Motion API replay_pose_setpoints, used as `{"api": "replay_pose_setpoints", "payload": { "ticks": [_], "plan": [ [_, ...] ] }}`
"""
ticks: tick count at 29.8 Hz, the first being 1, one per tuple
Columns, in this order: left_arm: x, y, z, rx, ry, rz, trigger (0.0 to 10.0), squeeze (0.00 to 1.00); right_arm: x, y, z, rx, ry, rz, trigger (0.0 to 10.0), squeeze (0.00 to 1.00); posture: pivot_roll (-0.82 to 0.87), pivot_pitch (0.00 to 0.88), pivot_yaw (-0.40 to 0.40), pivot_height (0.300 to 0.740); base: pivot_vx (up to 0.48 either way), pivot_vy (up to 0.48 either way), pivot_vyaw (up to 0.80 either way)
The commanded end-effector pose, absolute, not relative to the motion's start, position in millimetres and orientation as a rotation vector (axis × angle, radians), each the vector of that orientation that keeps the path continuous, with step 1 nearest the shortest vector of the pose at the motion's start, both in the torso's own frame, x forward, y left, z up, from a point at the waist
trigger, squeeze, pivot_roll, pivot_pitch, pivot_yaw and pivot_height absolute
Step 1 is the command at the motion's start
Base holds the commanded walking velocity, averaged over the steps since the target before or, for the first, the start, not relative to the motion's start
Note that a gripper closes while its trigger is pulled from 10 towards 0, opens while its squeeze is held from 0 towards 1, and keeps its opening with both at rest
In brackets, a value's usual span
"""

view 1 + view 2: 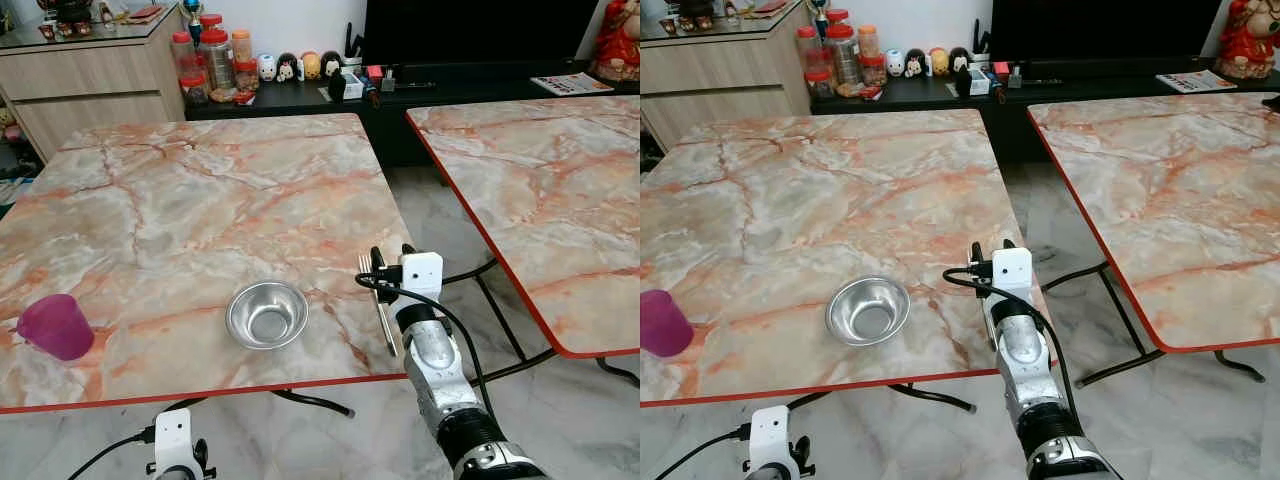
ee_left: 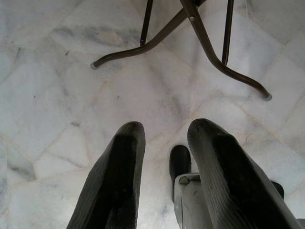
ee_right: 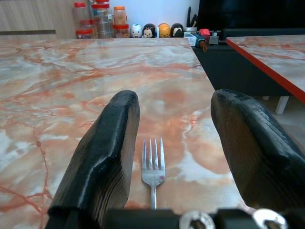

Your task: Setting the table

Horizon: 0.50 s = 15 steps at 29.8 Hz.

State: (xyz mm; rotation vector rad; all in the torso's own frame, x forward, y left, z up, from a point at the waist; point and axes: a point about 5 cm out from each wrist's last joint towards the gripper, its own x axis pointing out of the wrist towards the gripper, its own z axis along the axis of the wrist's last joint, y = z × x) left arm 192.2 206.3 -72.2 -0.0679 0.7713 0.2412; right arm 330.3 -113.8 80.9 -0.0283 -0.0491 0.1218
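Two marble-topped tables with red edges stand side by side; the nearer table (image 1: 200, 200) carries the setting, the second table (image 1: 540, 190) stands to its right across a gap. On the nearer table there is one steel bowl (image 1: 267, 315), one fork (image 3: 153, 167) and one purple cup (image 1: 55, 326). The bowl sits near the front edge, the fork lies just right of the bowl with its tines pointing away from the robot, and the cup stands well left of the bowl at the table's left front.

The right gripper (image 3: 174, 143) hovers low over the fork — its two black fingers (image 3: 102, 148) spread wide apart, one on each side of the fork, gripping nothing. The left gripper (image 2: 164, 157) hangs below the front edge of the table, pointing at the marble floor (image 2: 57, 95), its fingers apart and empty.

Behind the table, a dark low cabinet (image 1: 300, 98) holds several red-lidded jars (image 1: 215, 60) and a row of small figurines (image 1: 300, 66) — any labels are too small to read.
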Motion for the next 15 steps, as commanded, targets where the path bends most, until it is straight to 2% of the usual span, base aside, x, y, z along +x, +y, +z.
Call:
{"api": "replay_pose_setpoints", "payload": {
  "ticks": [1,15],
  "plan": [
    [193.4,208.0,-71.4,-0.065,0.769,0.251,10.0,0.0,333.6,-113.2,84.3,-0.02,-0.053,0.123,10.0,0.0,-0.02,0.0,0.019,0.74,0.0,0.0,0.0],
    [193.8,208.4,-71.2,-0.066,0.769,0.251,10.0,0.0,333.9,-113.1,83.9,-0.021,-0.048,0.122,10.0,0.0,-0.02,0.0,0.02,0.74,0.0,0.0,0.0]
  ]
}}
